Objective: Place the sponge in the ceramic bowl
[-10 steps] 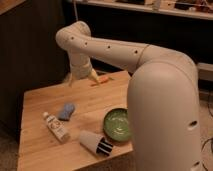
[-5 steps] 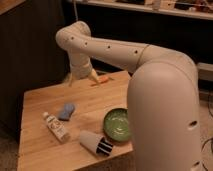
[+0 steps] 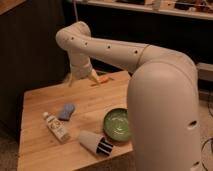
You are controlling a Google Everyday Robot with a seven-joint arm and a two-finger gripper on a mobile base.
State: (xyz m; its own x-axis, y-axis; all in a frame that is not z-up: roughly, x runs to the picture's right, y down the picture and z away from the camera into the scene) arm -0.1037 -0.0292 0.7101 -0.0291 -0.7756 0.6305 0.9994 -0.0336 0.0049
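Observation:
The blue-grey sponge (image 3: 66,111) lies on the left half of the wooden table (image 3: 37,152). To its right, near the table's front right corner, sits the green ceramic bowl (image 3: 118,124), with nothing in it. My gripper (image 3: 82,78) hangs above the far edge of the table, well behind the sponge and apart from it. Its two fingers are spread open with nothing between them. My big white arm fills the right side of the view and hides the table's right edge.
A white labelled bottle (image 3: 56,127) lies just in front of the sponge. A white cup with dark stripes (image 3: 96,142) lies on its side in front of the bowl. A small orange object (image 3: 102,79) rests at the table's far edge beside the gripper.

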